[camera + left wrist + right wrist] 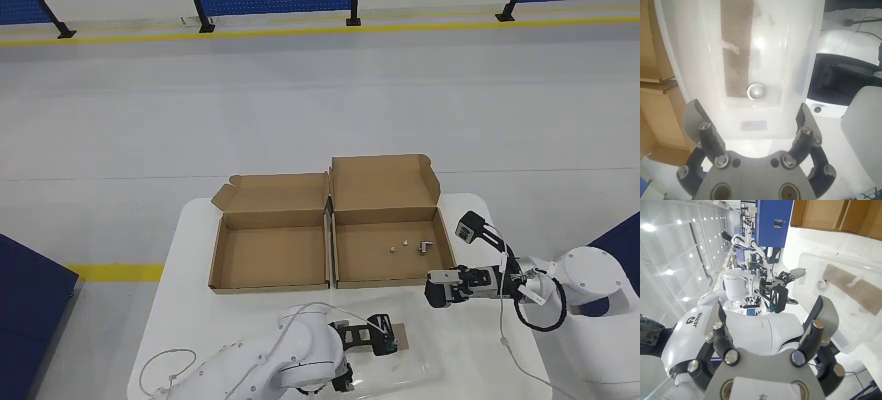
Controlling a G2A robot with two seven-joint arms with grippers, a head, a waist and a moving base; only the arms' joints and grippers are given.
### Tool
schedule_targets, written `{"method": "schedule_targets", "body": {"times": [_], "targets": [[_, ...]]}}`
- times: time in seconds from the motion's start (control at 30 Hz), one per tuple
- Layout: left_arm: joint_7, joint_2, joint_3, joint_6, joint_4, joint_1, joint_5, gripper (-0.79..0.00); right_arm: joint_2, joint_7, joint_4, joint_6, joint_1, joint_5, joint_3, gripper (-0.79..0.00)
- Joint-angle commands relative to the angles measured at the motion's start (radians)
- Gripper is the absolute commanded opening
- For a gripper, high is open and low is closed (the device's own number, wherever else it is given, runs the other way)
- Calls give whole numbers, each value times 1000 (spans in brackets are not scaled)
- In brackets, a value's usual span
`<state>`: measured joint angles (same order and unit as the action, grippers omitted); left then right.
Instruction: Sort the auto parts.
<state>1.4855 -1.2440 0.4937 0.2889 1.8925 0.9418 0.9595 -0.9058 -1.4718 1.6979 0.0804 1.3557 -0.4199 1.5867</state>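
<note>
left claw (751, 113) spread, at clear bin (772, 56) end; right claw (770, 309) spread, empty, near box (370, 260) corner.

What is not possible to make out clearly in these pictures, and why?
- Top view: the three parts in the right box are too small to identify.
- Top view: the clear bin is partly covered by the left gripper and its arm.
- Left wrist view: the pale part looks hazy, so its shape is unclear.
</note>
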Motion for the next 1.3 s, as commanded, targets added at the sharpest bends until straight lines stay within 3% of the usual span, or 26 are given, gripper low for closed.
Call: {"method": "schedule_targets", "body": {"times": [0.0, 0.17, 0.37, 0.63, 0.97, 1.1, 1.27], "targets": [[0, 0, 0, 0, 0, 0, 0, 0, 0, 0, 0, 0, 0, 0, 0, 0], [-5, 0, -19, 38, -47, 4, 25, 0, 0, 0, 0, 0, 0, 0, 0, 0], [-15, -19, -53, 49, -134, -29, -4, 0, 0, 0, 0, 0, 0, 0, 0, 0], [-13, -25, -60, 21, -139, -40, 27, 0, 0, 0, 0, 0, 0, 0, 0, 0], [-86, -49, -104, 57, -247, -40, 31, 0, 0, 0, 0, 0, 0, 0, 0, 0], [-91, -64, -117, 52, -274, -53, 33, -314, 0, 0, 0, 0, 0, 0, 0, 0], [-76, -80, -135, 34, -296, -62, 45, -400, 0, 0, 0, 0, 0, 0, 0, 0]]}}
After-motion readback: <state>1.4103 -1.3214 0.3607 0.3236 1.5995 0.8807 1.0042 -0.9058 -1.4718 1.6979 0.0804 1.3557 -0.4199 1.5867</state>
